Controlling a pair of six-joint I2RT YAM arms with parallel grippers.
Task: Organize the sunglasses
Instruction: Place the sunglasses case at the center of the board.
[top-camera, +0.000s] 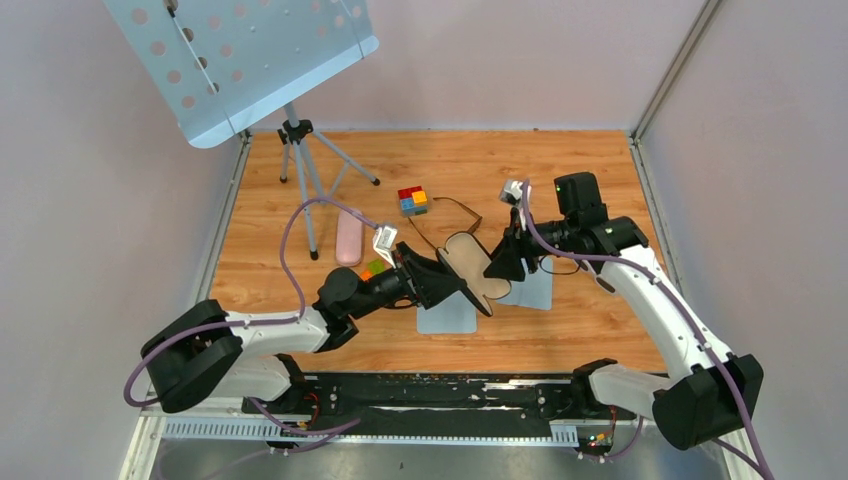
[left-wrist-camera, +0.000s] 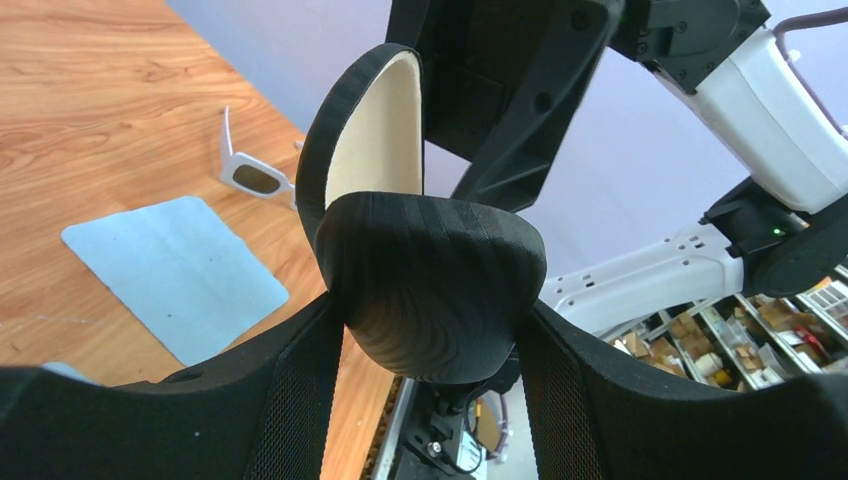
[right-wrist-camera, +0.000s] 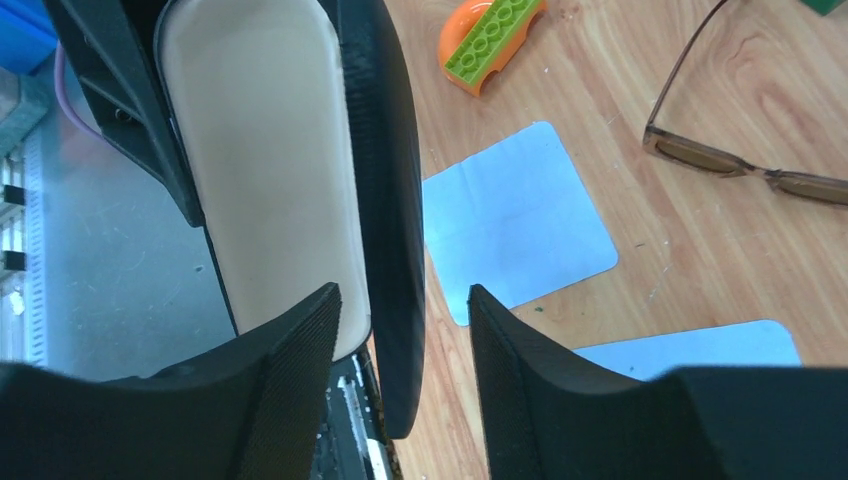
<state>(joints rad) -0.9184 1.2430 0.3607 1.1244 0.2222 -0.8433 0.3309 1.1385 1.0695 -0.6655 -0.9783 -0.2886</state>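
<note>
The black glasses case (top-camera: 478, 268) is held above the table, open, its beige lining showing. My left gripper (top-camera: 445, 282) is shut on the case's lower shell (left-wrist-camera: 430, 290), which fills the gap between both fingers. My right gripper (right-wrist-camera: 402, 295) is open around the edge of the raised lid (right-wrist-camera: 395, 200), with a gap between the lid and its right finger. In the top view that gripper (top-camera: 500, 265) is at the case's right side. The sunglasses (right-wrist-camera: 700, 157), thin brown frame and tinted lenses, lie unfolded on the wood behind the case (top-camera: 462, 206), untouched.
Two light-blue cloths (top-camera: 447, 315) (top-camera: 530, 290) lie under and beside the case. A pink case (top-camera: 348, 240) lies to the left, near a tripod stand (top-camera: 300, 170). Coloured blocks (top-camera: 413, 200) and an orange-green brick (right-wrist-camera: 490, 35) sit nearby. White-framed glasses (left-wrist-camera: 250, 175) lie by a cloth.
</note>
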